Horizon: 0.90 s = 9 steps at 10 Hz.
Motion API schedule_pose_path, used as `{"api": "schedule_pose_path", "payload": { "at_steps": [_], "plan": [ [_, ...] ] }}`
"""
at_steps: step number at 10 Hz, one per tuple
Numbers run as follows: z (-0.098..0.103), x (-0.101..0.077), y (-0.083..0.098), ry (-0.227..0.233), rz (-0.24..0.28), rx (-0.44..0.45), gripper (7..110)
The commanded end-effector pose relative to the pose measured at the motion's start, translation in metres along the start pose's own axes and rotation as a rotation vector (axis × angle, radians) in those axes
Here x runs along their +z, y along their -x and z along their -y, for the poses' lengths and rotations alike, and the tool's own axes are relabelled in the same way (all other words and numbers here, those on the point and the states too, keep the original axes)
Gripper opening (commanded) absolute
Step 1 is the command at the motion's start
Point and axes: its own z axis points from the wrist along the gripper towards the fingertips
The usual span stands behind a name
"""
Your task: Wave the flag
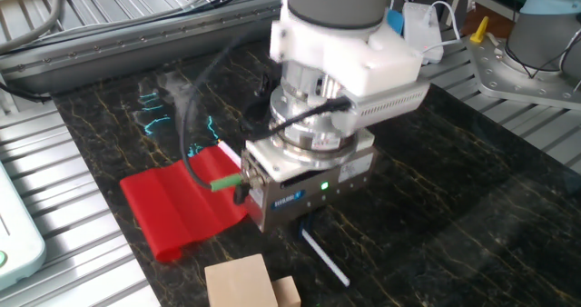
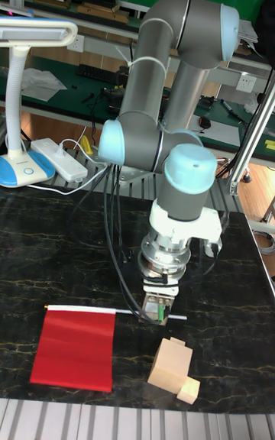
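The flag (image 1: 182, 207) is a red rippled cloth on a thin white stick (image 1: 324, 257), held low over the dark marble table (image 1: 454, 216). In the tall fixed view the flag (image 2: 72, 348) hangs left of my gripper (image 2: 156, 312), and the stick (image 2: 126, 312) runs level through the fingers. In the fixed view my gripper (image 1: 292, 223) stands over the stick just right of the cloth, its fingertips hidden under its own body. It is shut on the stick.
Pale wooden blocks (image 1: 241, 284) (image 2: 172, 367) lie close in front of the gripper, with a smaller one (image 1: 286, 292) beside them. A metal tray (image 1: 136, 25) sits at the back, a white tray (image 1: 14, 239) at the left edge, and a desk lamp (image 2: 30, 27) far left.
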Motion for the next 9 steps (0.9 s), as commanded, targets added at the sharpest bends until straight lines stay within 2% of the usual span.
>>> {"api": "schedule_pose_path", "payload": {
  "at_steps": [1,3,4,7,9],
  "plan": [
    [0.001,-0.027,-0.021,0.000,-0.077,0.067,7],
    [-0.003,-0.041,-0.036,-0.001,-0.137,0.148,7],
    [-0.007,-0.043,-0.039,0.016,-0.154,0.181,7],
    [-0.003,-0.052,-0.061,0.000,-0.267,0.207,7],
    [-0.005,-0.053,-0.062,0.008,-0.277,0.215,7]
  ]
}}
